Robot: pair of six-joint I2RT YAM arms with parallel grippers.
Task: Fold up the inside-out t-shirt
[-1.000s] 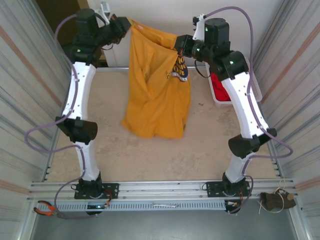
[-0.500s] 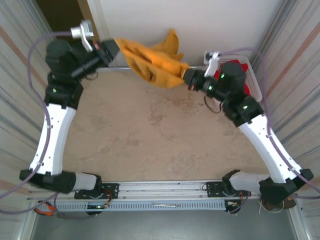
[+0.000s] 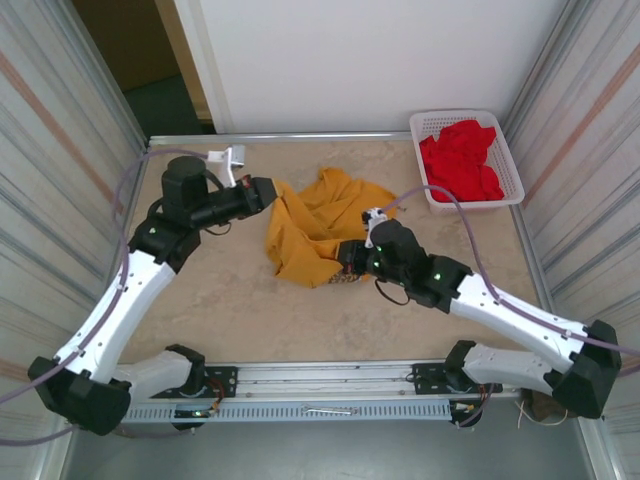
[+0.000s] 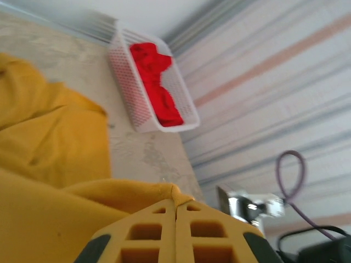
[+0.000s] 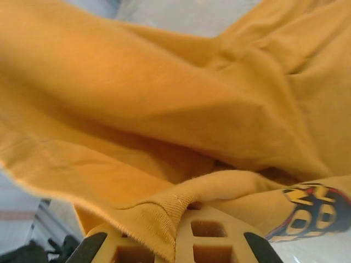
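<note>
The mustard-yellow inside-out t-shirt (image 3: pixel 318 222) lies bunched on the table's middle, a printed patch showing at its near edge. My left gripper (image 3: pixel 270 192) is shut on the shirt's left edge; in the left wrist view the cloth (image 4: pixel 60 164) is pinched between the closed yellow fingers (image 4: pixel 148 233). My right gripper (image 3: pixel 345 262) is shut on the shirt's near right edge; in the right wrist view a ribbed hem (image 5: pixel 181 205) is clamped between the fingers, with the print (image 5: pixel 310 211) to the right.
A white basket (image 3: pixel 430 195) of red garments (image 3: pixel 460 160) stands at the back right corner, also in the left wrist view as the basket (image 4: pixel 129 93). Corrugated walls close in both sides. Pliers (image 3: pixel 95 415) lie by the front rail.
Both arms have swung down and toward the near side, bringing the shirt from hanging high at the back onto the table, where it now lies crumpled.
</note>
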